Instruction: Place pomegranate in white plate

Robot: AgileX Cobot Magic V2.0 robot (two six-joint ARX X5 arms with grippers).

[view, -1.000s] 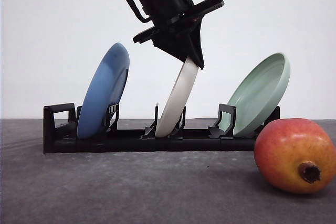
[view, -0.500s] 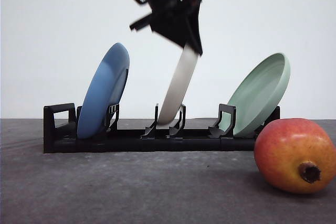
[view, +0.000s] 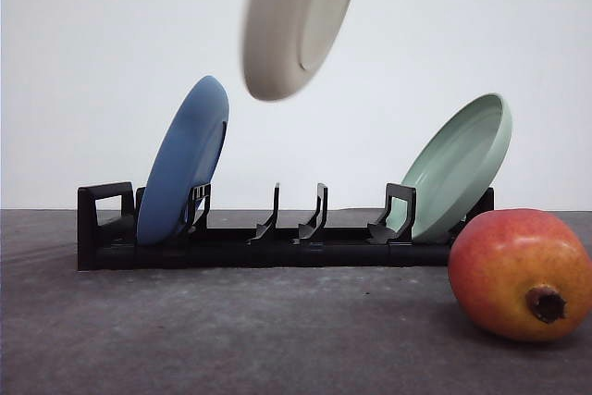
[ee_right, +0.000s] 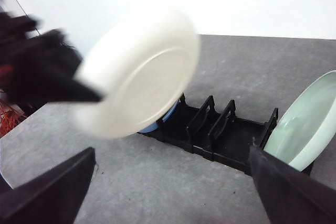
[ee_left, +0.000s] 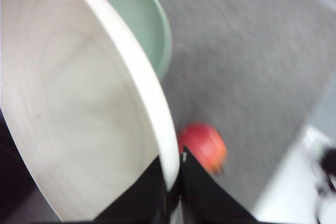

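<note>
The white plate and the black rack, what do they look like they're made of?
The white plate, held at its rim by the left gripper, looks like matte ceramic or melamine: off-white, dull, no glare, faint concentric marks on its face. I can't tell which. The black rack looks like moulded plastic: uniform satin black with thin shaped dividers.

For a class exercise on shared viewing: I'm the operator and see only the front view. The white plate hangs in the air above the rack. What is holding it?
Observer: The left fingers pinch the white plate by its rim.
Operator: Is the right arm carrying anything?
Observer: No. The right fingers are spread wide apart with nothing between them, and the rack lies ahead of them.
</note>
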